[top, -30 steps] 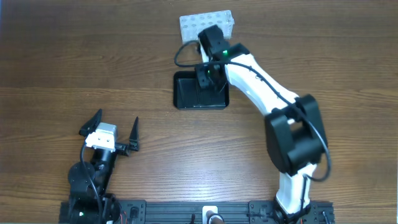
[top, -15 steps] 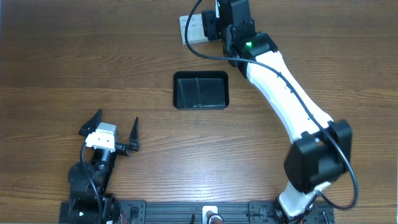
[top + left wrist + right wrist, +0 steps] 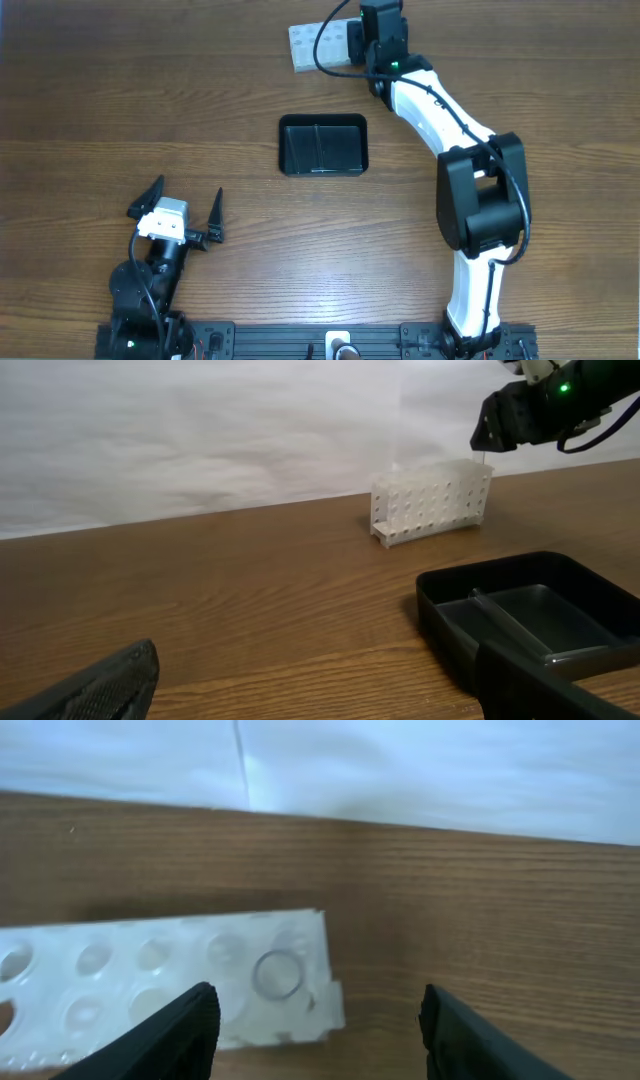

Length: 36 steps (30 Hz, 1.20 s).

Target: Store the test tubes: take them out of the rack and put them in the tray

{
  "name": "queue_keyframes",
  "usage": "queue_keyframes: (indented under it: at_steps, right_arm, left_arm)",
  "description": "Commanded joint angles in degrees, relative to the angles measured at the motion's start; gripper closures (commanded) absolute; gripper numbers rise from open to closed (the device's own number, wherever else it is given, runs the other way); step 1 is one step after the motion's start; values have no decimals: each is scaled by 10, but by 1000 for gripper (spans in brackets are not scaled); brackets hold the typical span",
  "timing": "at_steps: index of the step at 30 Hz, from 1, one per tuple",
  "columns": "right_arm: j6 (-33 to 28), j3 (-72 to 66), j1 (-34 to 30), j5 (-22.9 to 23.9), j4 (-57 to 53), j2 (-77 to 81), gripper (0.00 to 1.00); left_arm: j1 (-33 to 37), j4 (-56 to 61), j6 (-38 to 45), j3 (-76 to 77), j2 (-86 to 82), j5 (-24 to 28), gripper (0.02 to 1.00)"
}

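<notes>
- We log the right pincer [image 3: 318, 998] wide, empty, above the rack [image 3: 130, 990] end, where a rack tube [image 3: 277, 973] stands.
- Left pincer [image 3: 188, 188] is wide and empty, 8 o'clock of the tray [image 3: 285, 150].
- The rack is at the tray's 12 o'clock.
- A tray tube [image 3: 505, 622] lies inside.

A brown wooden table [image 3: 120, 90] spreads under everything, its grain running across the top view. Along its far edge stands a plain white backdrop [image 3: 200, 440], meeting the wood in a straight line. A thin vertical seam [image 3: 240, 765] runs down the backdrop towards the table.
</notes>
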Motion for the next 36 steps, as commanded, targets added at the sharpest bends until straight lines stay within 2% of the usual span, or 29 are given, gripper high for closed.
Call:
queue_keyframes:
  at_steps: [1,9,17,28,36]
  right_arm:
    - [3,0,-5,9,22,15,362]
    - [-1,0,0,9,59,42,375]
    - [-2,0,0,9,74,43,446]
    - [-2,0,4,9,75,43,660]
    - [-1,0,9,9,75,43,728]
  left_arm:
    - [3,0,7,-3,-5,7,18]
    - [3,0,7,-3,-5,7,20]
    - [3,0,7,-3,-5,7,18]
    - [3,0,7,-3,-5,7,18]
    - [3,0,7,-3,-5,7,20]
